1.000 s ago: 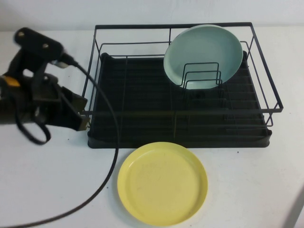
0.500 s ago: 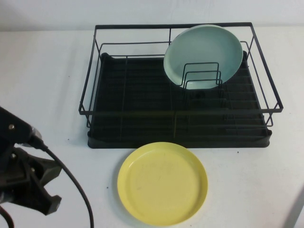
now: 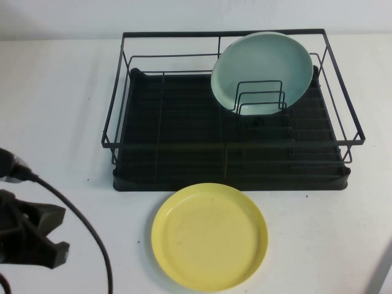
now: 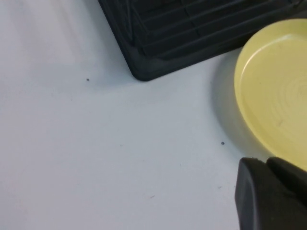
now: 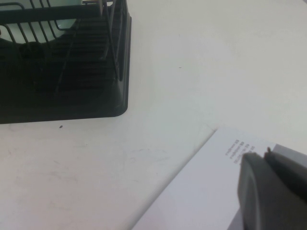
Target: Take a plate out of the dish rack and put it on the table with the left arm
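Note:
The yellow plate point(image 3: 209, 236) lies flat on the white table point(image 3: 55, 92), just in front of the black dish rack point(image 3: 233, 153). It also shows in the left wrist view point(image 4: 278, 91) beside the rack's corner point(image 4: 192, 28). My left gripper point(image 3: 52, 236) is well above the table's near left corner, apart from the plate. In the left wrist view the left gripper point(image 4: 266, 163) is shut and empty, beside the plate's rim. My right gripper point(image 5: 265, 154) is shut and empty, over a white sheet off to the right of the rack point(image 5: 62, 72).
A pale mint-green plate point(image 3: 262, 70) stands upright in the small wire holder at the rack's back right. The left arm's loose black cable point(image 3: 86, 226) trails over the table near the left gripper. A printed white sheet point(image 5: 201, 191) lies at the table's right edge.
My left arm has drawn back from the rack's left side to the table's near left corner and sunk lower. The yellow plate and rack have not moved.

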### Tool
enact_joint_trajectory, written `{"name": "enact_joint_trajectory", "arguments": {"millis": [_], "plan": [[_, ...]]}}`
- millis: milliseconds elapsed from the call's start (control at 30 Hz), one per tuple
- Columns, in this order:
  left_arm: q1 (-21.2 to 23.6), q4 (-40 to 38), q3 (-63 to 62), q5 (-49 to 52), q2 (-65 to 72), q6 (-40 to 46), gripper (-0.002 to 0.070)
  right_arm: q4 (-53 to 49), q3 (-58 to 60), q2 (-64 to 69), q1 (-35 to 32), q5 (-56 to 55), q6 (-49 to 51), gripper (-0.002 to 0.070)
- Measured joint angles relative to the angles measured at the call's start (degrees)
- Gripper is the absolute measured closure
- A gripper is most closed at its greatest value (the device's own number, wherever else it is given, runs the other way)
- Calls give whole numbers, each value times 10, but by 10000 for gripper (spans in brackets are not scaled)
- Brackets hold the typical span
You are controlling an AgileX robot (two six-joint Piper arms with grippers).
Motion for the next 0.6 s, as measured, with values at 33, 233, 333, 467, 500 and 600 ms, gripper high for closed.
{"name": "enact_joint_trajectory", "arguments": {"millis": [33, 233, 333, 467, 500, 600], "plan": [[0, 5, 0, 0, -12, -4, 676, 0, 0, 0, 0, 0, 0, 697], [0, 34, 0, 1, -91, -8, 676, 0, 0, 0, 0, 0, 0, 696], [0, 53, 3, 5, -126, -23, 676, 0, 0, 0, 0, 0, 0, 696], [0, 83, 56, -54, -174, -101, 676, 0, 0, 0, 0, 0, 0, 696], [0, 90, 78, -86, -189, -121, 676, 0, 0, 0, 0, 0, 0, 696], [0, 125, 172, -197, -244, -172, 676, 0, 0, 0, 0, 0, 0, 696]]}}
